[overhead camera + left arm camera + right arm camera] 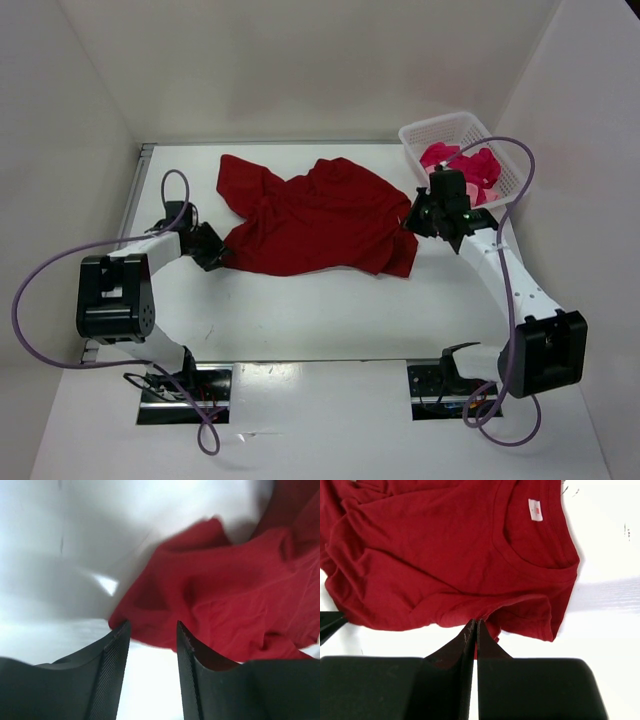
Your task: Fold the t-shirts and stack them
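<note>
The dark red t-shirt (320, 215) lies crumpled and spread on the white table, its neck with a white label (535, 509) toward the right. My left gripper (222, 255) is open at the shirt's lower left edge. In the left wrist view the red cloth (225, 595) lies just past the gripper (152, 627), with bare table between the fingers (112, 670). My right gripper (412, 222) is shut on the shirt's right edge, and the right wrist view shows the gripper (474, 625) pinching a fold. Crimson cloth (482, 165) and pink cloth (437, 153) lie in the basket.
The white lattice basket (435, 122) stands at the back right, just behind my right gripper. White walls close in the table at the back and both sides. The table's front half (320, 320) is bare white surface.
</note>
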Robot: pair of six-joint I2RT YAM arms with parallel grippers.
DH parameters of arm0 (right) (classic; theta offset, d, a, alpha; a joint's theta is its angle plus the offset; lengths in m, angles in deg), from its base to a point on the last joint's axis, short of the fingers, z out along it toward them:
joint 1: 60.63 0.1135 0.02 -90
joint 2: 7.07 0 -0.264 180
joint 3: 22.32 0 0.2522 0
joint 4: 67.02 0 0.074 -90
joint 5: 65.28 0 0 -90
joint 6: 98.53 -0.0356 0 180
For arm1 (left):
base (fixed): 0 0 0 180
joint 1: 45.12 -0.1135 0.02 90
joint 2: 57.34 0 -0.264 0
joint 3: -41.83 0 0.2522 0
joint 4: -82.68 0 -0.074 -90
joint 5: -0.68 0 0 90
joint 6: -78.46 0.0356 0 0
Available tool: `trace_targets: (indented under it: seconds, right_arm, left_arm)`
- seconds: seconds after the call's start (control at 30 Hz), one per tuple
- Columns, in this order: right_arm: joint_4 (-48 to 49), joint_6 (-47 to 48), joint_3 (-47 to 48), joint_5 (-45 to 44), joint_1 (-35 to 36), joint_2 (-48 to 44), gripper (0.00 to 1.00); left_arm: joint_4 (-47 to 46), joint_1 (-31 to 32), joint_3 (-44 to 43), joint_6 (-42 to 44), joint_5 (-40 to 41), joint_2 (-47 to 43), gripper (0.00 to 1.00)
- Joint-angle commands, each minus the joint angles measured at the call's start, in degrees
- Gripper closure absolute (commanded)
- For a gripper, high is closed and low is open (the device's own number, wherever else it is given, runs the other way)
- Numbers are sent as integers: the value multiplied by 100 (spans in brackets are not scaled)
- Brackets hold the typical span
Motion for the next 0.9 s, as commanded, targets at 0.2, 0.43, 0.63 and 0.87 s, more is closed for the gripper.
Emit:
trace_targets:
  seconds: [0.2, 0.43, 0.63, 0.87]
  right_arm:
    - [-26, 95, -163, 167, -41, -332, 95]
    - [35, 95, -215, 290, -41, -446, 95]
    - [35, 95, -154, 300, -41, -446, 95]
    - [149, 42, -207, 474, -41, -393, 95]
  left_arm:
    - [-313, 12, 606, -792, 1, -744, 37]
    - [-522, 12, 1124, -1292, 135, -1396, 34]
    - [-953, 12, 1318, -1600, -51, -763, 50]
    - [-1481, 345, 1309, -2232, 239, -448, 60]
